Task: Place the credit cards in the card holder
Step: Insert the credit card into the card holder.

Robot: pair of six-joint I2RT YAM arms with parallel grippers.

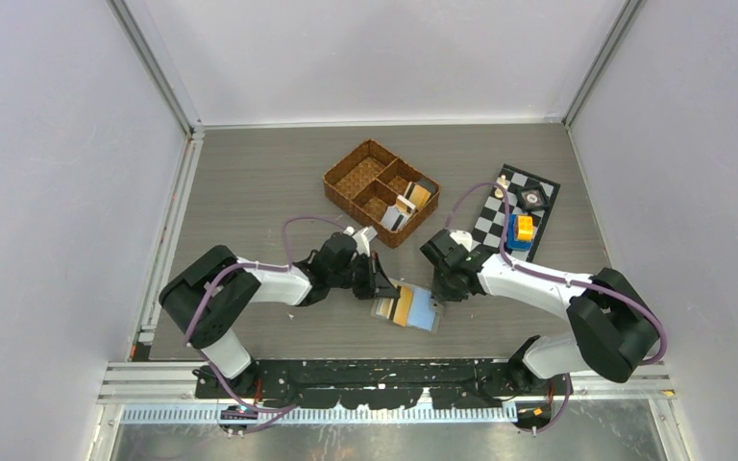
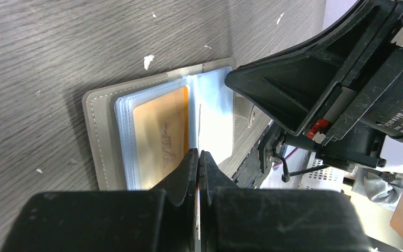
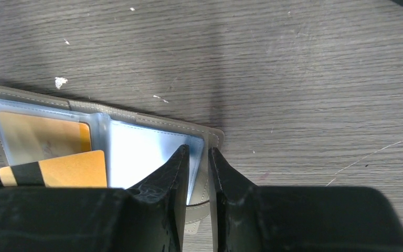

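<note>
Your left gripper [image 2: 198, 154] is clamped on a striped card [image 3: 57, 169] over the open holder [image 1: 425, 312] lying between the arms. One sleeved card [image 2: 160, 136] is done. More cards [image 1: 402, 213] wait in the basket [image 1: 356, 206]. Your right gripper [image 3: 198, 152] straddles the holder's right edge with its jaws narrowed, but you can't tell whether it has a grip.

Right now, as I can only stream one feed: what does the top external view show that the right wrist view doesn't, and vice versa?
Top external only: the wicker basket with spare cards, the checkered mat, both arms. Right wrist only: the stitching on the card holder. Both: the open card holder, orange showing against its blue sleeves.
</note>
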